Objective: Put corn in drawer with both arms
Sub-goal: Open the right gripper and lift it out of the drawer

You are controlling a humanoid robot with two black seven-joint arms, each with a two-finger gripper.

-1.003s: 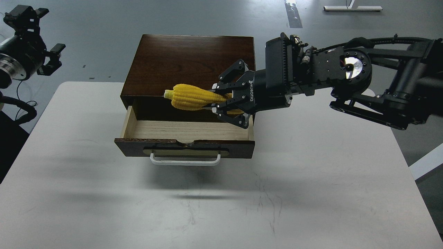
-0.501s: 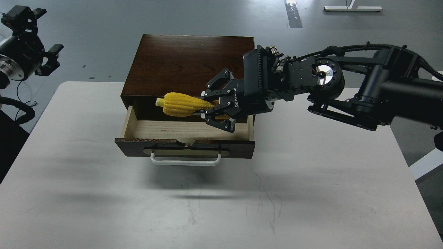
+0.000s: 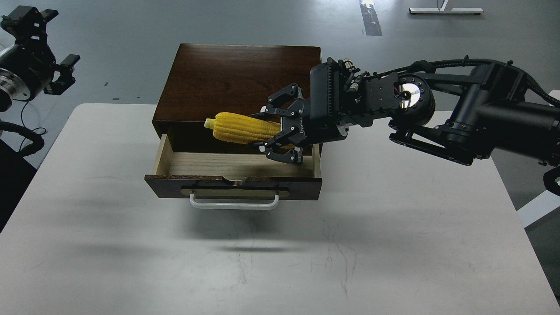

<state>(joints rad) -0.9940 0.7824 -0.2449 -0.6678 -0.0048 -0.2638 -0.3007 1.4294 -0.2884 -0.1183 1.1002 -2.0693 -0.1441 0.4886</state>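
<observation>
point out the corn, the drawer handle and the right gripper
corn [image 3: 238, 127], head view, middle of the cob
drawer handle [image 3: 234, 204], head view, middle of the white bar
right gripper [image 3: 267, 130], head view, midway between its fingertips

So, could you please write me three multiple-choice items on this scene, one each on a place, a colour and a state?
1. Where is the corn?
A. flat on the table
B. held over the open drawer
C. on top of the wooden box

2. What colour is the drawer's bar handle?
A. white
B. red
C. black

3. How is the drawer?
A. pushed shut
B. lifted out of the box
C. pulled open, nothing on the visible floor

Answers:
1 B: the right gripper clamps the cob's end above the pale interior.
2 A: the bar shows white under the brass plate.
3 C: bare pale wood shows behind the dark front.
</observation>
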